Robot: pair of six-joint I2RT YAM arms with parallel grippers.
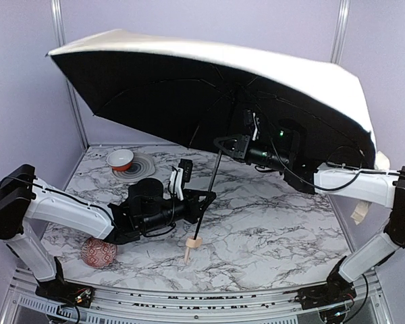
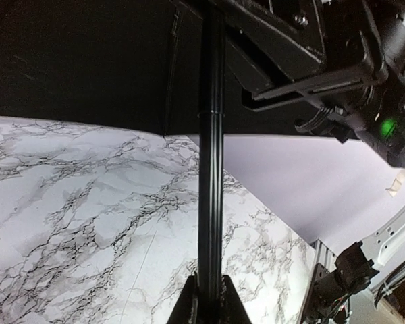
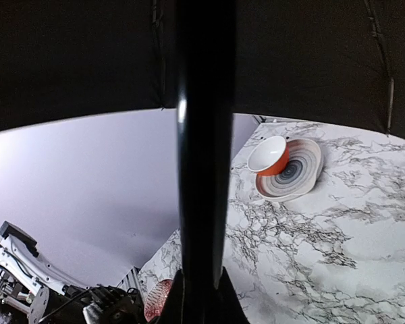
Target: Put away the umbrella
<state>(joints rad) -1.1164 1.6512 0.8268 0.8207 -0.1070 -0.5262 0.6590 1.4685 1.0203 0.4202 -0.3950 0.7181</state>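
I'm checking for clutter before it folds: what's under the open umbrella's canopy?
Its black shaft, gripped low by the left gripper and higher by the right gripper; further back, a red bowl on a grey plate. The canopy hides the table's far right corner.

The umbrella (image 1: 209, 81) stands open above the counter (image 1: 270, 223), its shaft (image 1: 212, 177) slanting down to the handle (image 1: 193, 244) at front centre. The left gripper (image 1: 204, 202) sits low on the shaft, the right gripper (image 1: 223, 145) higher up. A bowl (image 1: 120, 159) on a plate (image 1: 143, 166) lies rear left; another bowl (image 1: 98, 253) lies front left, beside the left arm.
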